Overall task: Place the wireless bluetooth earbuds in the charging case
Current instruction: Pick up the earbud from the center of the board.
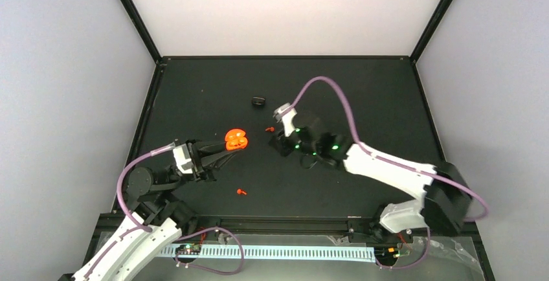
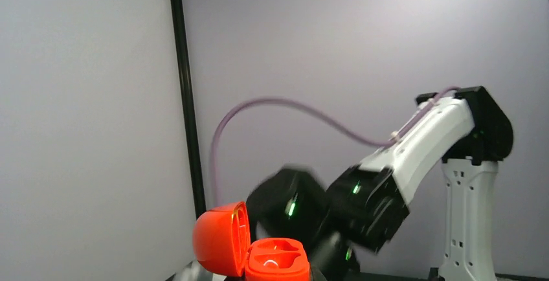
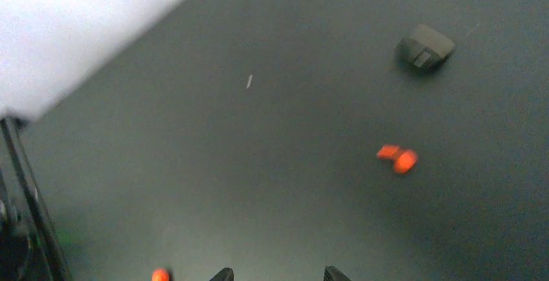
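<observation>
A small black lump [image 1: 259, 101] lies on my dark tabletop [image 1: 375, 93], toward twelve o'clock from its middle. Pale walls [image 1: 65, 67] close in at nine, twelve and three o'clock.

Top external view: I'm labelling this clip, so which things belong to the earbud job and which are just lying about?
Job: open charging case in the left gripper; far earbud mid-table; near earbud closer to the arm bases.
Lying about: small black object farther back.
</observation>
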Tool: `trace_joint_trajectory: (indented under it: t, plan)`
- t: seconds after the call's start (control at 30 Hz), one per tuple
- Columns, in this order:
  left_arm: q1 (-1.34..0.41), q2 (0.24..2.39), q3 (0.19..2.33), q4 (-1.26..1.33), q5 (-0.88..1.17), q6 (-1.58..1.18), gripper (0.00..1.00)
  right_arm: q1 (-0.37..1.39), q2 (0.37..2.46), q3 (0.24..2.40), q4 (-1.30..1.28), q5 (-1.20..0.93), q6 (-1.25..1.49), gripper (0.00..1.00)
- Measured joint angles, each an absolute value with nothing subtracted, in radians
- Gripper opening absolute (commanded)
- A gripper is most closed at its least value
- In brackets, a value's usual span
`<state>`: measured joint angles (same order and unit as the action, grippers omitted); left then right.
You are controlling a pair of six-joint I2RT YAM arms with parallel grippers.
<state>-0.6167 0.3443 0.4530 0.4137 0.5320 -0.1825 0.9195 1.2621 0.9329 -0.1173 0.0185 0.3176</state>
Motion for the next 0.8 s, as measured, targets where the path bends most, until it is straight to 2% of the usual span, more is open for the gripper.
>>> trace_joint_trajectory:
  t: [0.13, 0.3, 0.57, 0.8]
  plan:
    - [-0.617, 0.275, 0.457, 0.337, 0.514, -0.15, 0.02, 1.004, 1.496, 0.976, -0.162, -0.059, 0.315, 0.34]
    - [-0.617, 0.192, 0.465, 0.255, 0.491, -0.129, 0.02, 1.128, 1.766, 1.176, -0.234, -0.144, 0.29, 0.34]
    - [-0.617, 0.062, 0.519, 0.131, 0.456, -0.106, 0.02, 1.198, 1.961, 1.399, -0.382, -0.166, 0.25, 0.35]
    - [-0.617, 0.007, 0.591, 0.051, 0.439, -0.081, 0.02, 1.245, 2.049, 1.493, -0.488, -0.136, 0.245, 0.39]
